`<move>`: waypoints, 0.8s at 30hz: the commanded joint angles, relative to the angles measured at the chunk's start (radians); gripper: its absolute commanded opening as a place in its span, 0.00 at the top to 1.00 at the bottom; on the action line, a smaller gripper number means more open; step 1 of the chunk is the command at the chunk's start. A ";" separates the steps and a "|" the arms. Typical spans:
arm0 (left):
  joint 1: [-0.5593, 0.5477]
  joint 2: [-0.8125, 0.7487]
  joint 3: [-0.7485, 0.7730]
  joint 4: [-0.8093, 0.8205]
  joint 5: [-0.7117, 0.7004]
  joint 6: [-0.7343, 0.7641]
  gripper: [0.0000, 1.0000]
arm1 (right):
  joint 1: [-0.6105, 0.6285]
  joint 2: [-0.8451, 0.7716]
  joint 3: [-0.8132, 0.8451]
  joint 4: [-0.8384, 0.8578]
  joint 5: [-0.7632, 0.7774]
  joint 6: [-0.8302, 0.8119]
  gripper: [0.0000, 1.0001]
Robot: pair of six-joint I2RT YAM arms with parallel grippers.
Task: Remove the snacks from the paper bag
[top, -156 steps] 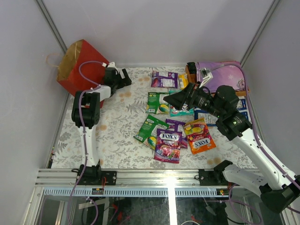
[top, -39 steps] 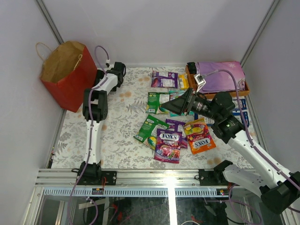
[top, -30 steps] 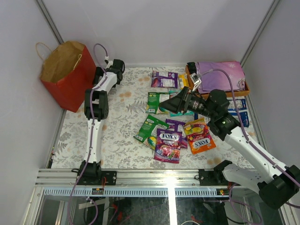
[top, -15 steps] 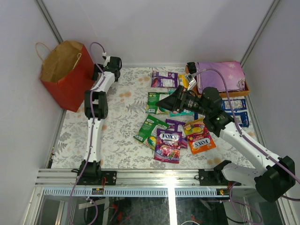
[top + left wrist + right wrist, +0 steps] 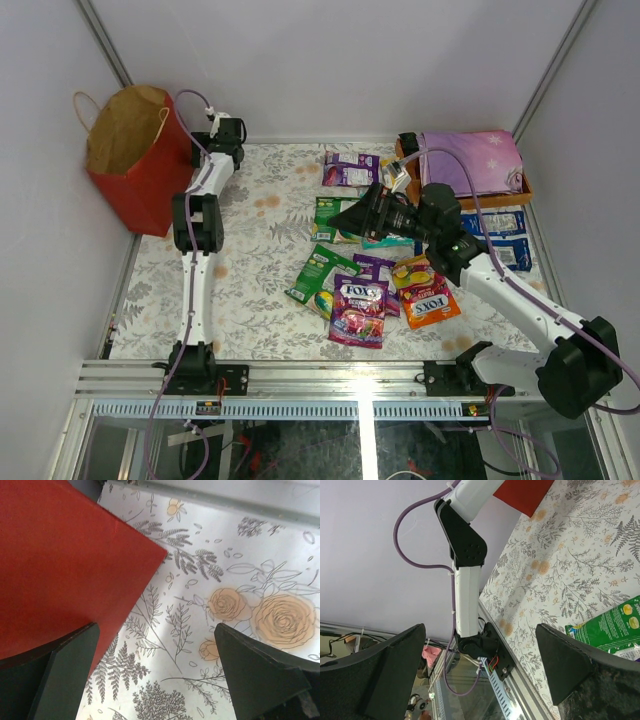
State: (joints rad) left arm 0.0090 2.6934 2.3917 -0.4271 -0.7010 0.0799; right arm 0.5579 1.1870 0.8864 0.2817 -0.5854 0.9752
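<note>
Top external view: your left end effector, wide open and empty, has left the now-upright paper bag; your right end effector, equally open, hangs over unloaded snacks.

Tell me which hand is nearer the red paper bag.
Left. The left hand is open, close beside the paper bag on its table side. The right hand hovers open over the snacks mid-table, well away.

Overhead, wrist close-ups; shared paper bag
</note>
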 commanded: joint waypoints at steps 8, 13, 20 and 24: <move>-0.049 -0.386 -0.302 0.209 0.416 -0.096 0.00 | 0.025 -0.081 0.012 -0.179 0.205 -0.167 0.01; -0.078 -0.858 -0.854 0.459 0.823 -0.379 0.00 | 0.023 -0.150 0.003 -0.317 0.261 -0.233 0.01; -0.197 -1.308 -1.433 0.681 1.071 -0.526 0.00 | 0.017 -0.308 -0.099 -0.435 0.321 -0.283 0.01; -0.284 -1.379 -1.524 0.510 1.083 -0.544 0.00 | 0.015 -0.331 -0.173 -0.444 0.290 -0.277 0.01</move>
State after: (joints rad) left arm -0.2134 1.3220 0.9710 0.1631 0.2661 -0.3885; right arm 0.5751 0.8658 0.7696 -0.1249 -0.2985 0.7273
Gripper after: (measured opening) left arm 0.995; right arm 0.993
